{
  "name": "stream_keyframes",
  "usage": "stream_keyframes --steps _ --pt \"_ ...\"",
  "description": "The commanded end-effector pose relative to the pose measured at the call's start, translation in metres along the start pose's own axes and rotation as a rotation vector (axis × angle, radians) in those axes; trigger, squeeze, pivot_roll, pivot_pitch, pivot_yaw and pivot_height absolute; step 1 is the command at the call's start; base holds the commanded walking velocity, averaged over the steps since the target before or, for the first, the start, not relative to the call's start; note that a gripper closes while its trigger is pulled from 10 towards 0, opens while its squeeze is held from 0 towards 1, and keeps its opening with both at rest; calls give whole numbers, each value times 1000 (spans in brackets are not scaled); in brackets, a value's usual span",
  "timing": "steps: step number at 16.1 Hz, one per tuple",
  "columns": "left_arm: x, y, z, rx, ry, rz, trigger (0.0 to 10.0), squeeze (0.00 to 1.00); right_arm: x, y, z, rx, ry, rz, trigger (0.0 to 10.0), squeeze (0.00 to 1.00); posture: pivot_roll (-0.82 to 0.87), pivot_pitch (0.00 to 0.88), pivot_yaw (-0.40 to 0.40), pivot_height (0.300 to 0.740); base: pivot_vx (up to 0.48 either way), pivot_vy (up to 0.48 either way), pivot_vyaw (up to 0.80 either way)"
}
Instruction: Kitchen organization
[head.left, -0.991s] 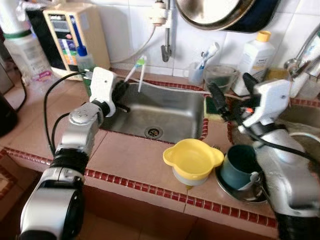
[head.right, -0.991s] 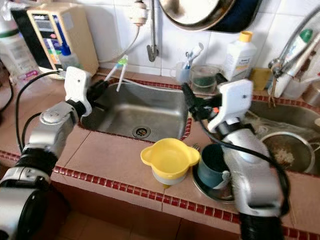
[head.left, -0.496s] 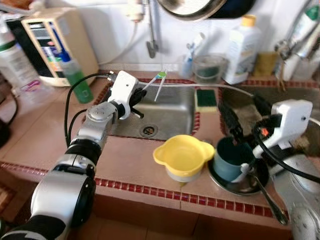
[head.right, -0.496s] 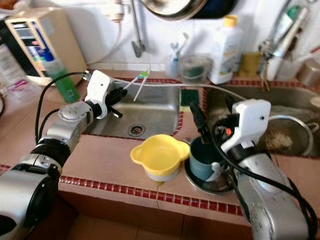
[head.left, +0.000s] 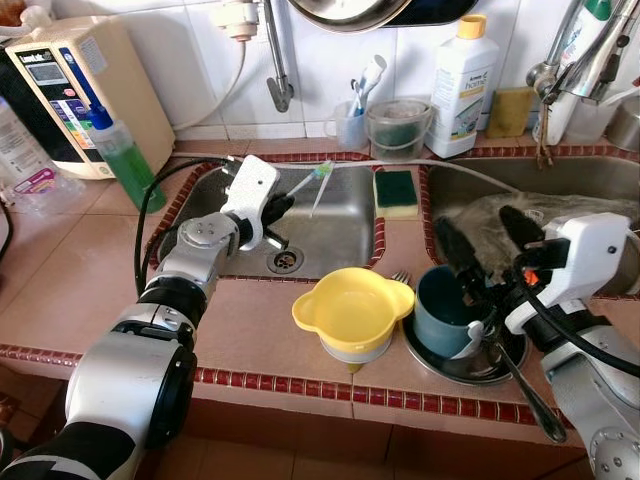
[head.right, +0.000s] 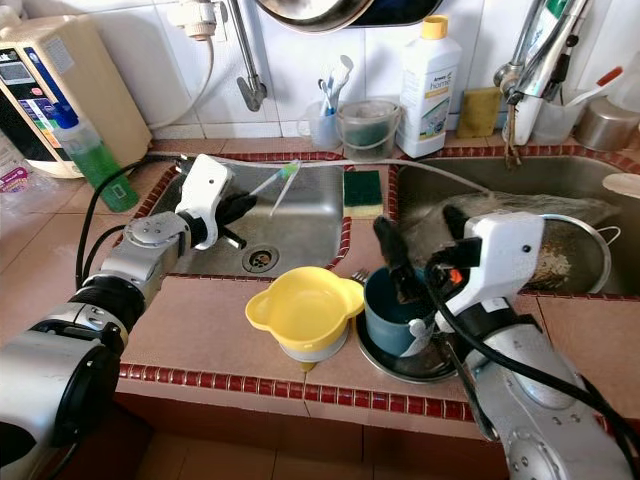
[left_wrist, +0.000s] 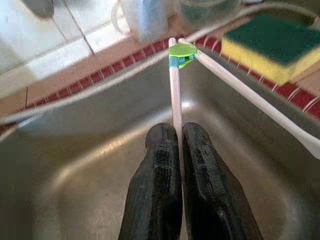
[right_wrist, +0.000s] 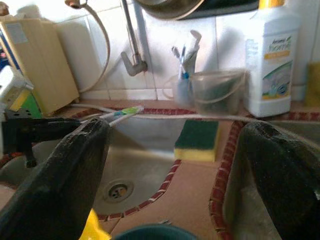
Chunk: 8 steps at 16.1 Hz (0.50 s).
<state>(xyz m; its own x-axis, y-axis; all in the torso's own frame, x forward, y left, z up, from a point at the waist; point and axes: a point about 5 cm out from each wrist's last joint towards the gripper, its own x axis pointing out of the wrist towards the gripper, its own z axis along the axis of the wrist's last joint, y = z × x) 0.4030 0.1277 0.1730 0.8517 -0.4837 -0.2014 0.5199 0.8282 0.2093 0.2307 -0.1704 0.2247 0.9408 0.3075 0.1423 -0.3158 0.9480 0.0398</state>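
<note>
Chopsticks: a white pair of training chopsticks (left_wrist: 174, 95), joined at the far end by a green clip (left_wrist: 181, 52), is held above the steel basin of the left sink (head.left: 340, 225); one stick is pinched, the other angles off to the side.
Left gripper: the left gripper (left_wrist: 179, 134) is seen over the sink's near-left corner, its black fingers (left_wrist: 159, 170) clenched on the end of one stick.
Sink surroundings: a drain (head.left: 284, 259) is seen at the basin floor, and a yellow-and-green sponge (head.left: 396, 192) is laid on the tiled divider between the two basins.
Right gripper: the right gripper (head.left: 478, 245) is held above the teal mug, its fingers (right_wrist: 75, 175) spread wide with nothing between them.
Counter items: a yellow bowl (head.left: 352, 312) is set on the tiled counter (head.left: 245, 330) in front of the sink, just beside a teal mug (head.left: 446, 310) that is standing in a metal dish (head.left: 470, 366).
Back ledge: a white detergent bottle (head.left: 461, 58), a clear tub (head.left: 395, 127), a cup of toothbrushes (head.left: 350, 120) and a green spray bottle (head.left: 125, 165) are lined along the wall.
</note>
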Motion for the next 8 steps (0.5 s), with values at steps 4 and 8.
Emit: stream_keyframes --steps 4,8 --pt "-11 16 -23 -55 121 89 10000 0 -7 14 1 4 31 63 10000 0 -348 113 156 740 0 0 0" --pt "-14 17 -31 -54 160 102 10000 0 -7 18 1 14 44 78 10000 0 -346 112 153 740 0 0 0"
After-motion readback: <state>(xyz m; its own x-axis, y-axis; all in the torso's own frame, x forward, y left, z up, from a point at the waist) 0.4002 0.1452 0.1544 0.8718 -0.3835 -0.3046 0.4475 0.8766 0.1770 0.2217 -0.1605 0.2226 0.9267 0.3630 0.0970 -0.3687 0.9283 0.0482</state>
